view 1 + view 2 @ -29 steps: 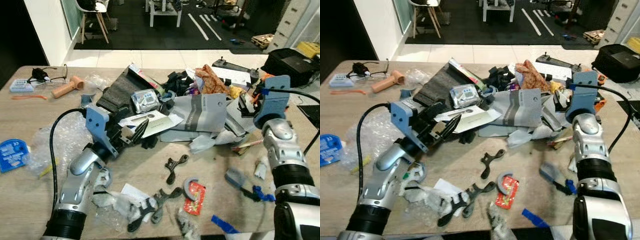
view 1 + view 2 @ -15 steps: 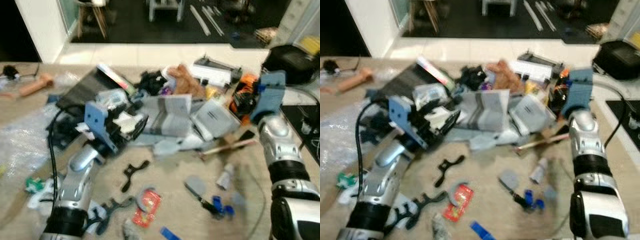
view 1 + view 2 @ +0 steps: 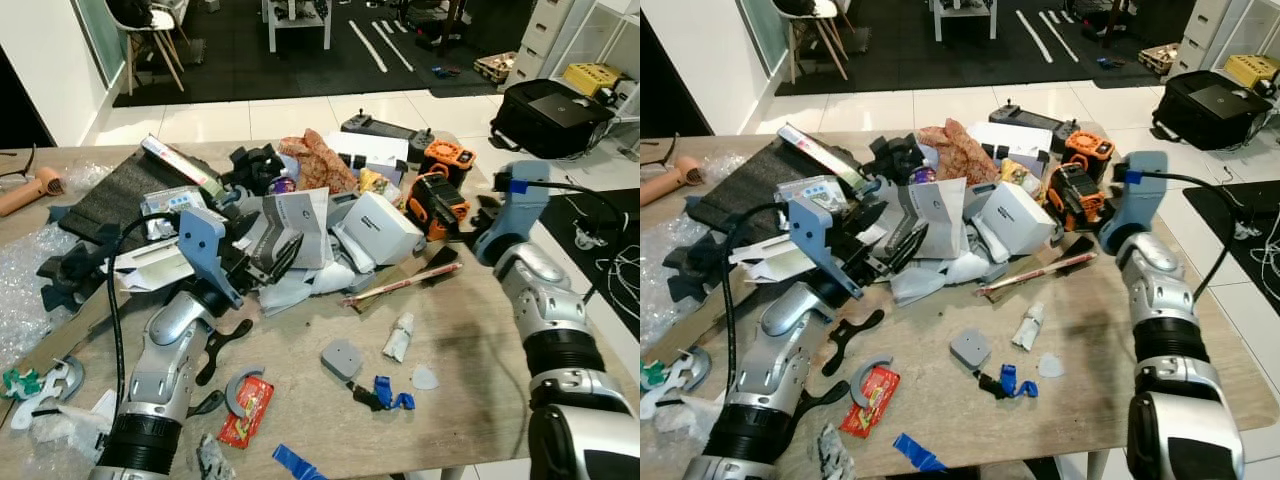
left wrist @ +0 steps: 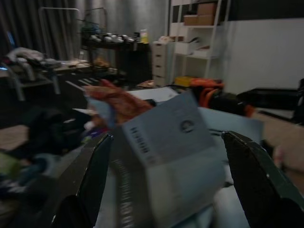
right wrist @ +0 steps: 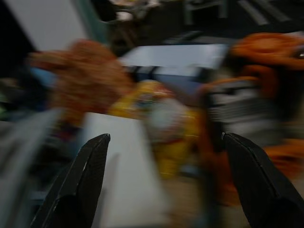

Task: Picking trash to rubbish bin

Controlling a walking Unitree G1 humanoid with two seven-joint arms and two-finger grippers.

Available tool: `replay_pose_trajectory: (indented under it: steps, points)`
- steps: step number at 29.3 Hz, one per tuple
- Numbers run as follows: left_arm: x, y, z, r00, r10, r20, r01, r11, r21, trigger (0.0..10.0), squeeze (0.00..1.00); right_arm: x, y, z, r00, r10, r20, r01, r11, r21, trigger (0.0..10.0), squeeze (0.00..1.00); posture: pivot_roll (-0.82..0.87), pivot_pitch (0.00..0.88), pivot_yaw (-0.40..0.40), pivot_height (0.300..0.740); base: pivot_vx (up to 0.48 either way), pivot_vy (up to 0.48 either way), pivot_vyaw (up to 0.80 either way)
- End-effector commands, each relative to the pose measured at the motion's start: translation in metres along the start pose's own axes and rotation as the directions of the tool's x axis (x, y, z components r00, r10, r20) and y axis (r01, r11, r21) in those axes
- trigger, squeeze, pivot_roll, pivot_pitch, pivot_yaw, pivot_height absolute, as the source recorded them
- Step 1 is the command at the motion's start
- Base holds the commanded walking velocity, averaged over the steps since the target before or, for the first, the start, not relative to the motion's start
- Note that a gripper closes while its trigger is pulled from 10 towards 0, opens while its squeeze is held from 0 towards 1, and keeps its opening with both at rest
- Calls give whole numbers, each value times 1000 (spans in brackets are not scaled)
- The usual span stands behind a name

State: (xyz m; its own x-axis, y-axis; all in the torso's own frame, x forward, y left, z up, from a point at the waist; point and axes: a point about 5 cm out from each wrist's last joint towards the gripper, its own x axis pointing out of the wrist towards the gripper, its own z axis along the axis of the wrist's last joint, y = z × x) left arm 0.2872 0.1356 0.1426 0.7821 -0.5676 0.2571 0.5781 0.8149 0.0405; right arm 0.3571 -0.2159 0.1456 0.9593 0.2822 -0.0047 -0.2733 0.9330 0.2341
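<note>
A heap of trash covers the wooden table (image 3: 470,350): a grey paper bag (image 3: 300,212), a white box (image 3: 378,226), crumpled brown paper (image 3: 315,160) and an orange-black tool (image 3: 437,198). My left gripper (image 3: 268,262) is open, low over the table, with its fingers pointing at the grey paper bag (image 4: 166,147) and nothing held. My right gripper (image 3: 479,214) is open beside the orange-black tool (image 5: 247,104), at the heap's right end. Loose in front lie a red wrapper (image 3: 245,410), a white crumpled tube (image 3: 398,335), a grey piece (image 3: 343,358) and blue tape (image 3: 390,395).
Bubble wrap (image 3: 20,290) and a black mat (image 3: 110,185) lie on the table's left. Beyond the right edge, a black bag (image 3: 550,105) and cables (image 3: 610,260) are on the floor. A thin stick (image 3: 400,283) lies by the heap.
The camera has swung right along the table, so the whole picture shifted left. My left gripper now faces the grey bag instead of the white card. Both grippers stay open.
</note>
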Motion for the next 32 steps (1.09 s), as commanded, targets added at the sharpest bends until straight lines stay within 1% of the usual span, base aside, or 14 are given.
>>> replay_pose_trajectory:
  steps: [1, 3, 4, 5, 11, 14, 15, 16, 17, 19, 20, 21, 24, 32]
  points:
    - [-4, 9, -2, 999, 32, -34, -30, 997, 65, 10000, 0, 0, 6, -3, 998, 57, 7, -58, 997, 56, 10000, 0, -73, 0, -27, 740, 0, 0, 0]
    - [-4, 11, -2, 998, 38, -50, -32, 993, 115, 10000, 0, 1, 10, -6, 996, 85, 1, -85, 994, 70, 10000, 0, -73, 0, -27, 740, 0, 0, 0]
    - [-4, 11, -2, 998, 38, -50, -32, 993, 115, 10000, 0, 1, 10, -6, 996, 85, 1, -85, 994, 70, 10000, 0, -73, 0, -27, 740, 0, 0, 0]
    - [-5, 15, -1, 997, 49, -53, -40, 987, 153, 10000, 0, 2, 10, -12, 995, 95, -11, -93, 990, 107, 10000, 0, -67, 0, -26, 740, 0, 0, 0]
    - [-8, 15, 1, 997, 13, -73, 2, 980, 201, 10000, 0, 2, 3, -21, 997, 58, -42, -51, 989, 139, 10000, 0, -67, 0, -26, 740, 0, 0, 0]
    - [-9, 14, 4, 998, -7, -60, 18, 980, 197, 10000, 0, 2, 3, -22, 998, 52, -44, -45, 989, 142, 10000, 0, -61, 0, -22, 740, 0, 0, 0]
    - [-12, 10, 7, 998, -55, -42, 62, 982, 180, 10000, 0, 1, 2, -22, 998, 47, -43, -40, 988, 147, 10000, 0, -61, 0, -22, 740, 0, 0, 0]
    - [-12, 10, 7, 998, -55, -42, 62, 982, 180, 10000, 0, 1, 2, -22, 998, 47, -43, -40, 988, 147, 10000, 0, -61, 0, -22, 740, 0, 0, 0]
    - [-15, 4, 11, 992, -121, -18, 122, 978, 167, 10000, 0, 0, 0, -22, 998, 41, -44, -34, 988, 147, 10000, 0, -61, 0, -22, 740, 0, 0, 0]
    - [-15, 4, 11, 992, -121, -18, 122, 978, 167, 10000, 0, 0, 0, -22, 998, 41, -44, -34, 988, 147, 10000, 0, -61, 0, -22, 740, 0, 0, 0]
    - [-19, -2, 15, 982, -189, 4, 187, 971, 151, 10000, 0, -1, -2, -22, 998, 35, -43, -28, 988, 149, 10000, 0, -61, 0, -22, 740, 0, 0, 0]
    - [-19, -2, 15, 982, -189, 4, 187, 971, 151, 10000, 0, -1, -2, -22, 998, 35, -43, -28, 988, 149, 10000, 0, -61, 0, -22, 740, 0, 0, 0]
    - [-29, -16, 21, 941, -336, 25, 332, 937, 105, 10000, 0, -2, -5, -22, 999, 28, -42, -21, 989, 149, 10000, 0, -61, 0, -22, 740, 0, 0, 0]
    - [-35, -23, 20, 911, -413, -7, 412, 907, 86, 10000, 0, -1, -4, -25, 997, 34, -64, -25, 989, 149, 10000, 0, -61, 0, -21, 740, 0, 0, 0]
